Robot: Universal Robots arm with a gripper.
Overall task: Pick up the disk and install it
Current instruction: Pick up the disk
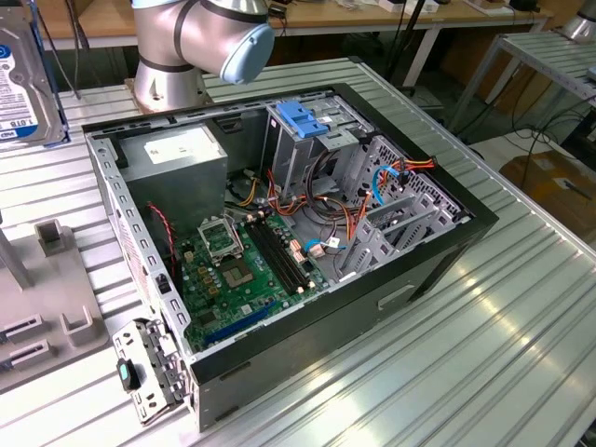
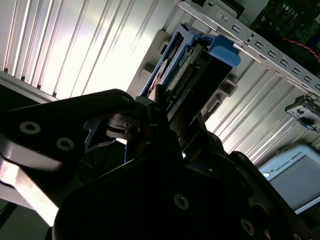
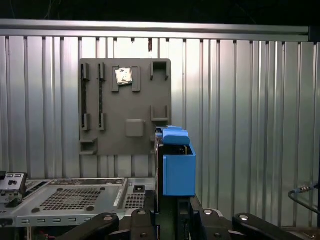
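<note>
The gripper (image 2: 167,117) is clamped on the disk (image 2: 192,75), which stands on edge between its fingers with its blue rails showing. The disk hangs at the exterior view's far left, above the ribbed table (image 1: 521,326), near the grey fixture plate (image 3: 125,105) and apart from the open computer case (image 1: 438,270).

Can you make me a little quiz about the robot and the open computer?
1. True or false: the fingers hold the disk.
2. What colour are the disk's rails? A red, B blue, C green.
3. Which big grey box sits in the computer case beside the motherboard?
Key: 1 true; 2 B; 3 the power supply.
</note>
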